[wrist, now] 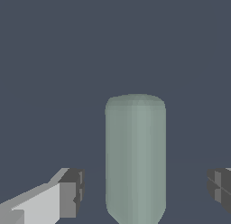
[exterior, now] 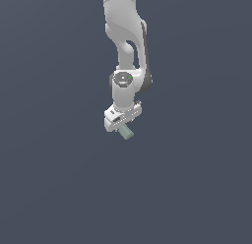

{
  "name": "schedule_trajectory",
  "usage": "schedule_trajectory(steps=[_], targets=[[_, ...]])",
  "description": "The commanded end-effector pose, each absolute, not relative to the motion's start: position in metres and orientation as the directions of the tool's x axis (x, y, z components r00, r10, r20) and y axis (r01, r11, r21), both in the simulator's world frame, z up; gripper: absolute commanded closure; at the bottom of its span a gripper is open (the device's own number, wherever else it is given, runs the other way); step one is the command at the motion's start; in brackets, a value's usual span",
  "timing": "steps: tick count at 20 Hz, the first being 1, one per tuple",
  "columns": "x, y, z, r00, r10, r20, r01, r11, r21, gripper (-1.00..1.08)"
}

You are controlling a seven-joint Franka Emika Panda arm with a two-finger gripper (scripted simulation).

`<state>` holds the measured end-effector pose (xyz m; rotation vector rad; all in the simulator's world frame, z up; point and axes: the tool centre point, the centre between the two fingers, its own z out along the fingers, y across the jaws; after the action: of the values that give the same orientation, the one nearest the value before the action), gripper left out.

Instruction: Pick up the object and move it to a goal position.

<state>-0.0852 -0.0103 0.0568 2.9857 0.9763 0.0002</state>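
Exterior view: white Panda arm descending from the upper edge of the frame, wrist turned downward, white gripper at its lower end. Background a uniform dark blue-grey surface, featureless throughout. Small pale grey-green object protruding from directly beneath the gripper body, angled toward the exterior view's right and downward; only its outer end visible, the remainder hidden behind the gripper. Contact between object and surface not determinable from this view.

Wrist view: object centred between the two fingers, long axis running away from the camera, far end blunt and rounded, near end tapering to a blunt point at the frame edge. Matte, plain finish with faint lengthwise facets. One finger with dark grey pad and white body on one side; the other dark pad partly cut off at the opposite frame edge. Fingers spread wide apart, a clear gap of dark surface showing between each pad and the nearest side of the object; neither pad touching it. Gap on the cut-off side somewhat wider than on the other. Gripper thus straddling the object, jaws wide and unclamped. Same dark blue-grey surface filling the rest of the frame.
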Motion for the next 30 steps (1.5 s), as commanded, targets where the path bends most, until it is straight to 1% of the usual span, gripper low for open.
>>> schedule_trajectory(steps=[1, 6, 11, 12, 24, 30], targets=[[-0.086, -0.010, 0.046, 0.806, 0.592, 0.000, 0.592, -0.806, 0.000, -0.92], [-0.086, -0.010, 0.025, 0.805, 0.594, 0.000, 0.594, -0.805, 0.000, -0.92], [-0.086, -0.010, 0.019, 0.805, 0.594, 0.000, 0.594, -0.805, 0.000, -0.92], [-0.086, -0.010, 0.019, 0.805, 0.594, 0.000, 0.594, -0.805, 0.000, 1.08], [-0.085, -0.010, 0.020, 0.805, 0.593, 0.003, 0.593, -0.805, 0.003, 1.08], [-0.063, -0.001, 0.032, 0.808, 0.587, 0.053, 0.585, -0.810, 0.044, 1.08]])
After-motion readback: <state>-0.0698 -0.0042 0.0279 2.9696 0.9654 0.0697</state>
